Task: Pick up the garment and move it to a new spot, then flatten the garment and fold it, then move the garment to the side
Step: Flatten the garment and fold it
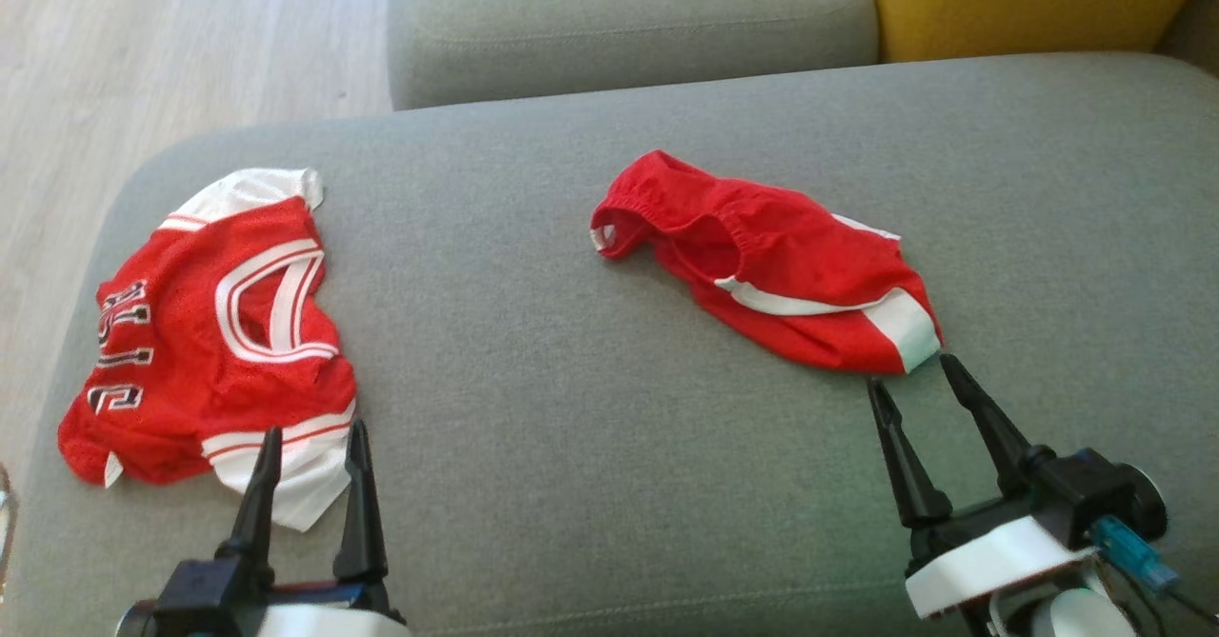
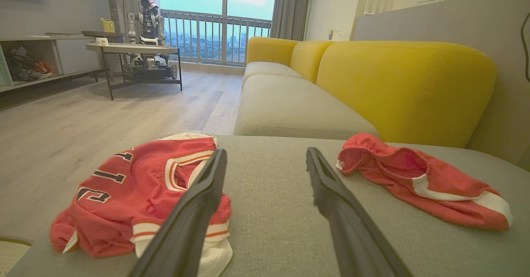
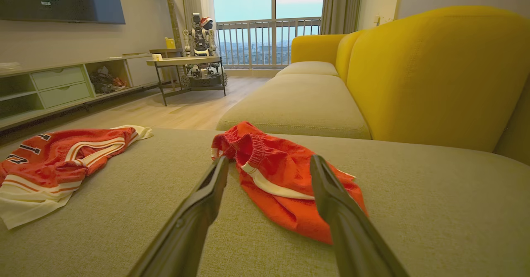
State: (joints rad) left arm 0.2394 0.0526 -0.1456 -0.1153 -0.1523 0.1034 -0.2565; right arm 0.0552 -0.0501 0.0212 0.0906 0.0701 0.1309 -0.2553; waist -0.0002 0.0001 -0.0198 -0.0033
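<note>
Shorts, red with white trim, lie crumpled right of centre on the grey sofa. At lower right the right fingers are spread, tips just short of the shorts' white hem. A red jersey lies bunched at the left. The left fingers, also spread, overlap its white hem; whether they touch is unclear.
</note>
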